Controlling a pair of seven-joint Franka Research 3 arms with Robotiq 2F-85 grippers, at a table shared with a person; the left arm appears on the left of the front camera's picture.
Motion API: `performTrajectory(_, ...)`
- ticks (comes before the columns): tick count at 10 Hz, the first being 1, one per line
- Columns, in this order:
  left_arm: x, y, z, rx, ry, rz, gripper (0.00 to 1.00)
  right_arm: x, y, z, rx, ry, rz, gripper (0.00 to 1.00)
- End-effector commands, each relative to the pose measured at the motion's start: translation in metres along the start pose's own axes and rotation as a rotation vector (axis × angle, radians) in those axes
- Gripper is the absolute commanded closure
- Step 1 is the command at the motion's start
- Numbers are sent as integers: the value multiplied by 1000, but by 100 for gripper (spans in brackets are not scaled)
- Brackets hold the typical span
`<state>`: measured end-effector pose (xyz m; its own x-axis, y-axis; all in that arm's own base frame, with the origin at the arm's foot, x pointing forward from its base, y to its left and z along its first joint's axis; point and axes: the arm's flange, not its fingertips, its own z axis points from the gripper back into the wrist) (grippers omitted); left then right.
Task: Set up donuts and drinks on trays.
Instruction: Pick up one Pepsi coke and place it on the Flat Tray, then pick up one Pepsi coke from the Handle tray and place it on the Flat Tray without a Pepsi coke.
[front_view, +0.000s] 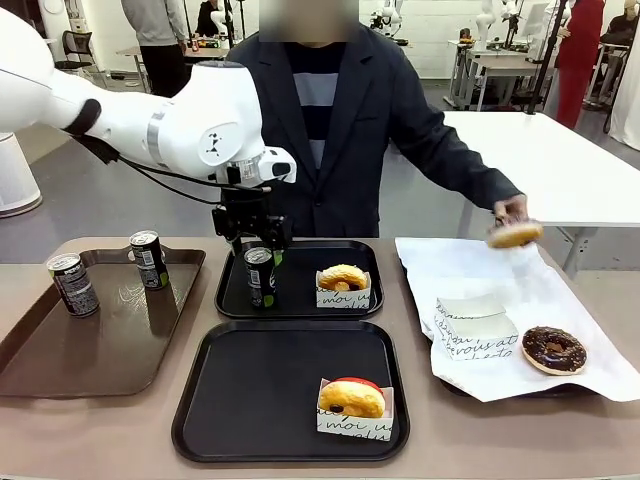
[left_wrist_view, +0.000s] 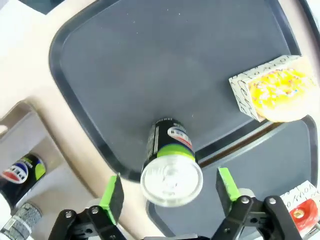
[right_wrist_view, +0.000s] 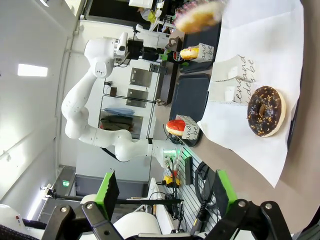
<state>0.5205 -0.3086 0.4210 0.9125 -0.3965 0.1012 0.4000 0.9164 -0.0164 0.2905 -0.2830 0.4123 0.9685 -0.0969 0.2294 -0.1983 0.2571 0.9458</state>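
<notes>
A black drink can (front_view: 260, 275) stands at the left of the far black tray (front_view: 300, 305). My left gripper (front_view: 256, 240) hangs right above it. In the left wrist view the green pads (left_wrist_view: 113, 197) stand apart on both sides of the can's silver top (left_wrist_view: 171, 180), so my left gripper (left_wrist_view: 170, 192) is open. A yellow-iced donut (front_view: 343, 278) in its sleeve lies on the same tray. The near black tray (front_view: 260, 390) holds a red-iced donut (front_view: 351, 399) in a sleeve. My right gripper (right_wrist_view: 165, 192) is open with nothing in it, facing a chocolate donut (right_wrist_view: 265, 111).
Two more cans (front_view: 72, 283) (front_view: 148, 258) stand on the brown tray (front_view: 100, 340) at the left. White paper (front_view: 560, 290) at the right carries the chocolate donut (front_view: 553, 349) and empty sleeves (front_view: 475, 325). The person's hand holds a pink-iced donut (front_view: 515, 234) above the paper.
</notes>
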Motion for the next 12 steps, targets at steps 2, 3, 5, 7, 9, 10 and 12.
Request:
performTrajectory(2, -26, 10, 14, 47, 1, 38, 0, 0, 1, -1, 8, -1, 6, 0)
performTrajectory(3, -28, 9, 14, 32, 0, 32, 0, 0, 1, -1, 8, -1, 6, 0)
performTrajectory(5, -44, 4, 24, 8, -37, -8, 0, 0, 1, -1, 8, -1, 6, 0)
performTrajectory(7, -83, 10, 51, 29, -51, -50, 0, 0, 1, -1, 8, -1, 6, 0)
performTrajectory(9, -128, 47, 80, 91, -88, -10, 0, 0, 1, -1, 8, -1, 6, 0)
performTrajectory(10, -149, 84, 95, 99, -93, 43, 0, 0, 1, -1, 8, -1, 6, 0)
performTrajectory(12, -164, 161, 113, 74, -73, 192, 0, 0, 1, -1, 8, -1, 6, 0)
